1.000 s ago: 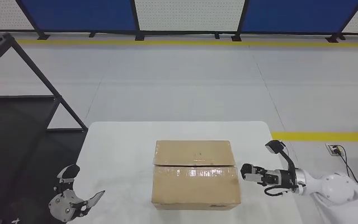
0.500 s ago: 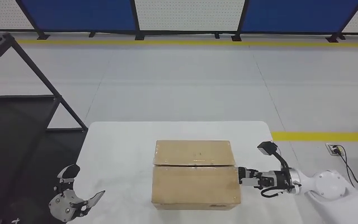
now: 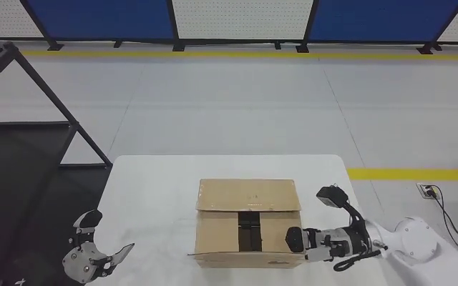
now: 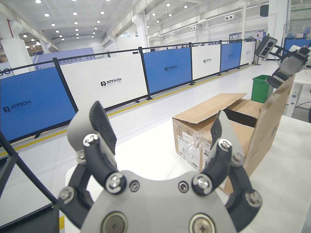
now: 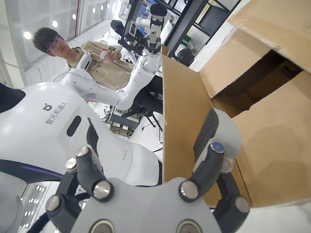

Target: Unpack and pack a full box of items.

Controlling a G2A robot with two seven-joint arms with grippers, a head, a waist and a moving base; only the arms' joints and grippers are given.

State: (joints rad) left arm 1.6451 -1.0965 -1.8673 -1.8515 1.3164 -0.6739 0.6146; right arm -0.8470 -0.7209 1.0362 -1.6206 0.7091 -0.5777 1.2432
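Note:
A brown cardboard box [image 3: 247, 194] sits in the middle of the white table [image 3: 150, 200]. Its near flap [image 4: 269, 122] stands lifted, and a dark gap [image 3: 249, 230] shows between it and the far flap, which lies flat. My right gripper [image 3: 293, 239] is at the box's near right corner. In the right wrist view the raised flap [image 5: 182, 112] runs between the spread fingers of the right gripper [image 5: 150, 117] and rests against one finger [image 5: 209, 127]. My left gripper [image 3: 111, 232] hangs open and empty at the table's near left corner, well apart from the box [image 4: 194, 132].
A black metal frame [image 3: 43, 129] stands off the table's left side. A green bin [image 4: 261, 88] sits on the floor beyond the box. Blue and white fence panels [image 3: 243, 18] line the far side.
My right gripper has moved to the box's near right corner, and the near flap has come up, opening a dark gap in the top. The left arm has kept still.

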